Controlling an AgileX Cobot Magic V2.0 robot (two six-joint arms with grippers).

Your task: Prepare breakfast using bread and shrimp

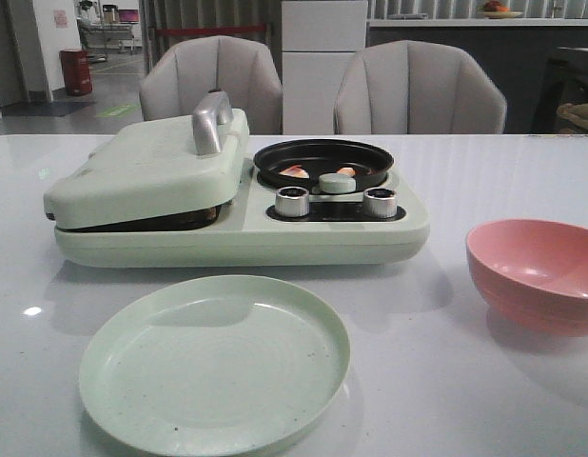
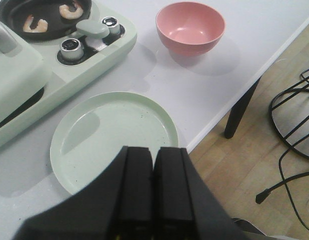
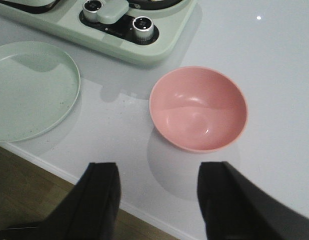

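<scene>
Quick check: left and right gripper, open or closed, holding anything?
Left gripper: closed, nothing held, above the green plate.
Right gripper: open, empty, near the pink bowl.

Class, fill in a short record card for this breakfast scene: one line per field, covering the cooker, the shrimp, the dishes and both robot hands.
cooker: pale green cooker on white table, hinged lid down on its left half
pan: round black pan on its right half
shrimp: two pieces of shrimp in the pan
bread: not visible
plate: green plate, empty, in front of cooker
bowl: pink bowl, empty, to the right
left hand: left hand shut, holding nothing
right hand: right hand open, near the bowl
</scene>
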